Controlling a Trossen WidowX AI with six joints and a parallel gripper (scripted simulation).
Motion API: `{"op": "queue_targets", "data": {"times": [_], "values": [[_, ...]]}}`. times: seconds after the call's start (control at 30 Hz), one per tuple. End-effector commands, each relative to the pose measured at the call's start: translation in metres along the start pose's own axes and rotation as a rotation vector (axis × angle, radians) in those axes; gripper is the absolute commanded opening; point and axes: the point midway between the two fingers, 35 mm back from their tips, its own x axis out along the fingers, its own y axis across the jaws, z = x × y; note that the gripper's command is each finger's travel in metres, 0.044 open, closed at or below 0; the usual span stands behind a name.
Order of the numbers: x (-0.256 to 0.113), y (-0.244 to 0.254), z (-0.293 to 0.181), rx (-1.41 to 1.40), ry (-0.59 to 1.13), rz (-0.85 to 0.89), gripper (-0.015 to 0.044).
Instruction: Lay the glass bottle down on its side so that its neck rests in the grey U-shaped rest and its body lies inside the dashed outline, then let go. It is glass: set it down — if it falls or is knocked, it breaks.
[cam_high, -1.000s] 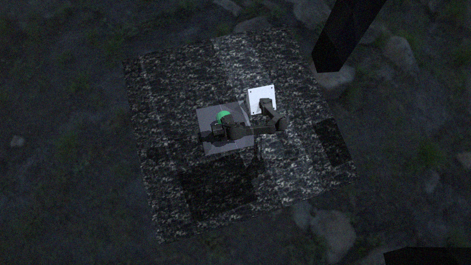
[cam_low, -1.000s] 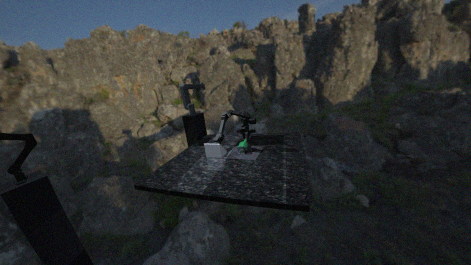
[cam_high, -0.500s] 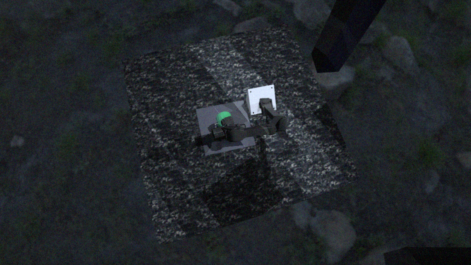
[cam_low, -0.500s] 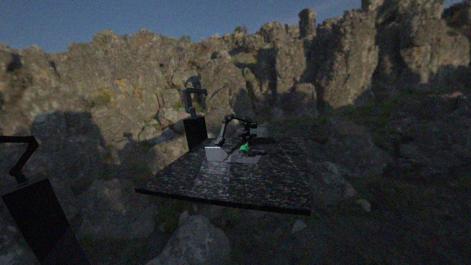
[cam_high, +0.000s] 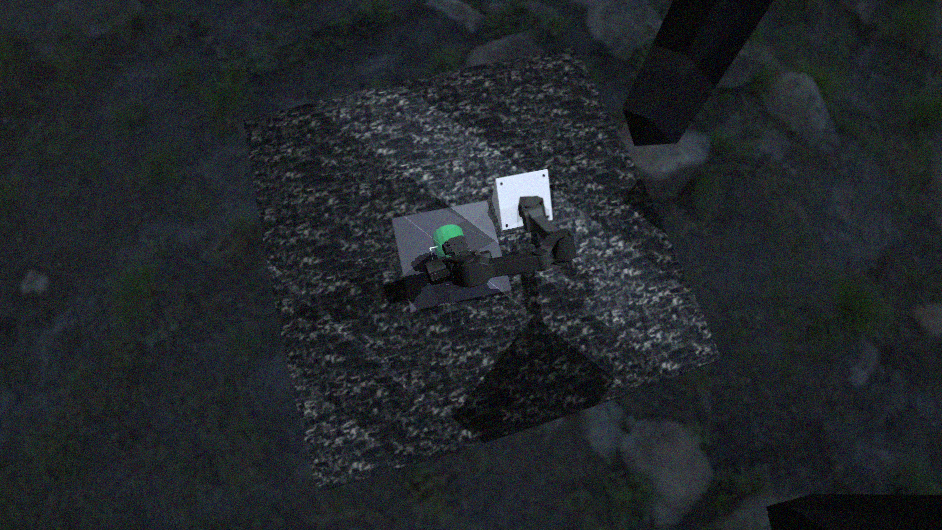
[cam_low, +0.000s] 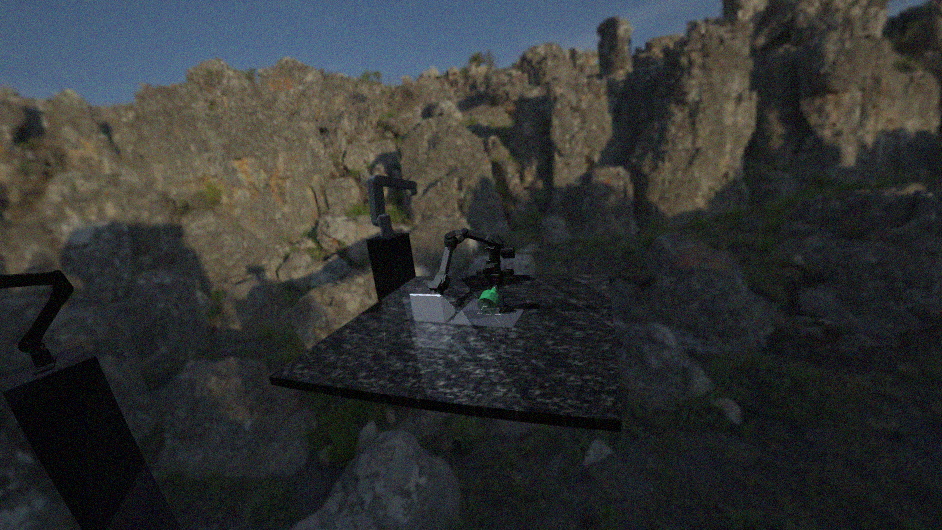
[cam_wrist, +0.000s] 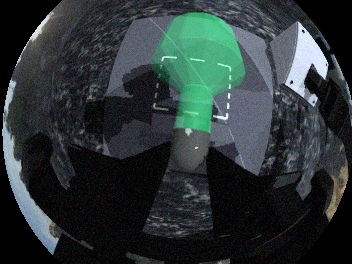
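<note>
We see our hand (cam_high: 431, 266) (cam_low: 495, 275) (cam_wrist: 190, 150) partly open, clamped on the green glass bottle (cam_high: 448, 237) (cam_low: 488, 299) (cam_wrist: 199, 60) by its neck; the bottle slants, neck toward the hand, base pointing out and away, above the counter (cam_high: 355, 369) (cam_low: 461, 369) (cam_wrist: 182, 215); we can read no label

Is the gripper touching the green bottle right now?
Touching: the wrist view shows the bottle's grey-capped neck end between the gripper's dark fingers, which are shut on it.

In the wrist view, the mat (cam_high: 411, 230) (cam_low: 510, 319) (cam_wrist: 122, 60) lies on the worktop (cam_high: 355, 395) (cam_low: 461, 375) (cam_wrist: 75, 85), left of the arm's base block (cam_high: 510, 187) (cam_low: 428, 309) (cam_wrist: 296, 52). The dashed outline (cam_high: 432, 248) (cam_low: 488, 314) (cam_wrist: 230, 90) is on the mat, partly behind the bottle (cam_high: 449, 235) (cam_low: 488, 298) (cam_wrist: 205, 55).
</note>
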Motion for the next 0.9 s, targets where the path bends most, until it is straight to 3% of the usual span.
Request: {"op": "queue_targets", "data": {"times": [0.0, 0.87], "values": [[0.002, 0.0, -0.001, 0.003, 0.0, 0.001, 0.0128], [0.015, 0.001, -0.012, -0.012, 0.003, -0.005, 0.0128]]}}
